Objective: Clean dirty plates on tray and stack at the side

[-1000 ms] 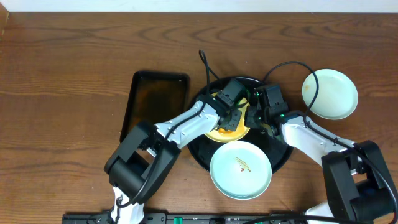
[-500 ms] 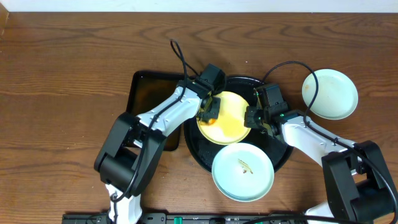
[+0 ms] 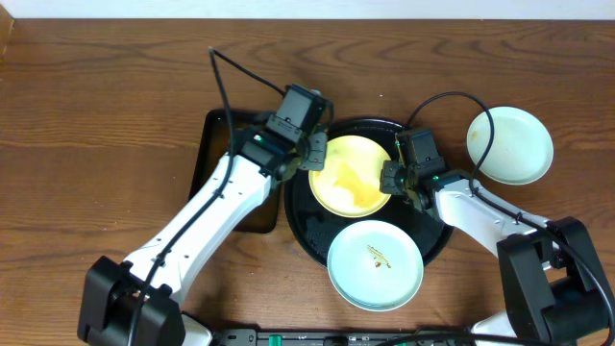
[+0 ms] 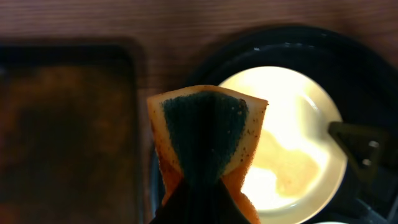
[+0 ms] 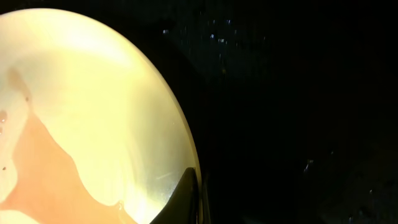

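The left gripper (image 3: 312, 154) is clamped on a folded green-and-yellow sponge (image 4: 208, 134), which hangs above the left rim of the round black tray (image 3: 300, 219), beside the pale yellow plate (image 3: 351, 176) rather than on it. That plate lies in the far half of the tray, and the right gripper (image 3: 389, 180) pinches its right rim. A wet yellowish film shows across its middle, so I judge the wiping unfinished. The sponge should move left, away from the plate, to over the dark rectangular tray. Light pressure will stop the plate tipping or slipping from the pinch. The smeared mint plate (image 3: 375, 261) lies at the near rim.
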Robot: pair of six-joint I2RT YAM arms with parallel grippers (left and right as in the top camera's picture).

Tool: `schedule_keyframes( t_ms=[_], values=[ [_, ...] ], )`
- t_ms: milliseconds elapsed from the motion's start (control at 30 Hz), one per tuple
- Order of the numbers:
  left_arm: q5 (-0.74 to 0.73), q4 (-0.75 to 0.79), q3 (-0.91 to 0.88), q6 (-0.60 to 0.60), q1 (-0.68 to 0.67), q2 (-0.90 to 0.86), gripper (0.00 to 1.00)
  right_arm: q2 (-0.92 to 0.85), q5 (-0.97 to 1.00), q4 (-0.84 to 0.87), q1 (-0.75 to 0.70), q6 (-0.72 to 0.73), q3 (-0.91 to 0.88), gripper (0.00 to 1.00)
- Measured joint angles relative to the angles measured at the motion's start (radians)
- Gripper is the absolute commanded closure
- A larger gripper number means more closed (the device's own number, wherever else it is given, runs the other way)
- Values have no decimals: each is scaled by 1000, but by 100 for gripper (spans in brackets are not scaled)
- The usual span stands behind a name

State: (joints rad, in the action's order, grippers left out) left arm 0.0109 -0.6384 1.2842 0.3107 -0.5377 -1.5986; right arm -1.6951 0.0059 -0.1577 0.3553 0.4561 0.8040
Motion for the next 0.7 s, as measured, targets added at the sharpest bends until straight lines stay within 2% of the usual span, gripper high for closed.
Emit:
schedule_keyframes(
  t_ms=[300,700],
  values=[
    [23,-79,0,0,108,-10,93,23,51,8,-2,-53,0,99],
    [23,-125,-7,4,271,-10,92,342,222,-45,-2,-355,0,99]
  ],
)
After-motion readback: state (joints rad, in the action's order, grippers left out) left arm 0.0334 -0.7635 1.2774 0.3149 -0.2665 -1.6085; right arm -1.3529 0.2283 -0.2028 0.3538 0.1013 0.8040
